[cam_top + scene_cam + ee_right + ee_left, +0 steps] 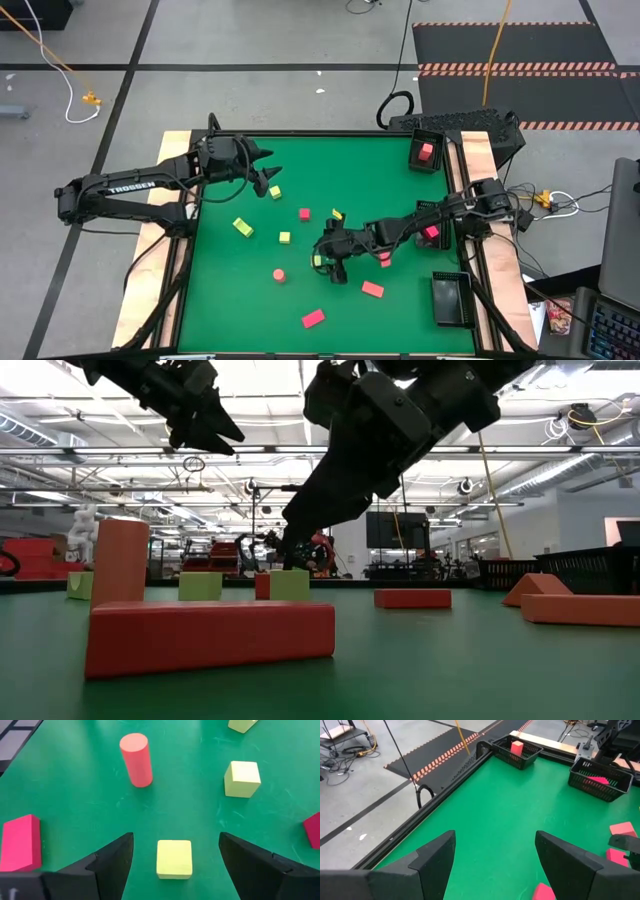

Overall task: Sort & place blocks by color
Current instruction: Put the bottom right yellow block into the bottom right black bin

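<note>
Pink-red and yellow-green blocks lie scattered on the green table. My right gripper is low over the table's middle, open, tilted down. Its fingers stand on either side of a yellow cube without touching it, and the cube rests flat on the mat. Beyond it are an upright red cylinder, a second yellow cube and a red brick. My left gripper hangs open and raised at the far left, above a yellow block.
Along the right side are three black trays: a far one holding a red block, a middle one holding a pink piece, and a near one. Red bricks lie toward the near edge. Wooden rails border the table's left and right.
</note>
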